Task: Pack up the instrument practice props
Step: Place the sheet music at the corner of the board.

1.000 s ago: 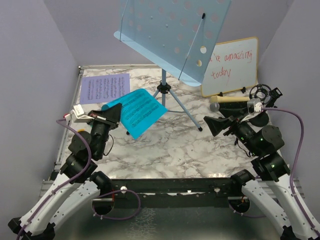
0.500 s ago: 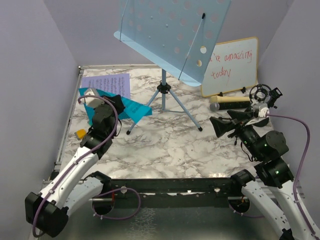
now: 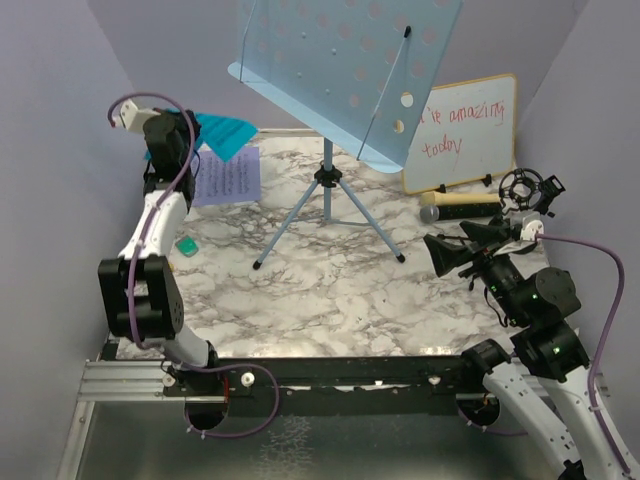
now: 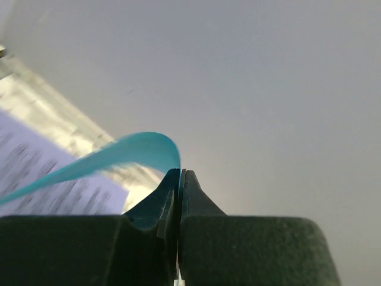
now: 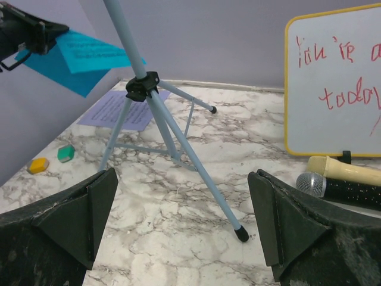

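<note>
My left gripper (image 3: 192,130) is raised high at the back left and shut on one edge of the cyan sheet (image 3: 226,134), which curls away from the jaws (image 4: 119,154). The right wrist view also shows that sheet (image 5: 77,56) hanging in the air. Below it, the printed music sheet (image 3: 228,178) lies flat on the table. In the middle, the light-blue music rack (image 3: 340,70) stands on its tripod legs (image 5: 156,113). My right gripper (image 3: 450,248) is open and empty, high over the marble (image 5: 181,174). The black handheld microphone (image 3: 458,205) lies to its right. The black studio microphone (image 3: 527,190) stands behind.
A yellow-framed whiteboard (image 3: 465,130) with red writing leans on the back right wall. A green block (image 5: 66,153) and a yellow block (image 5: 38,165) lie near the left edge. Purple walls close in three sides.
My left arm has swung to the back left, carrying the cyan sheet with it. The right gripper stays open and has barely shifted.
</note>
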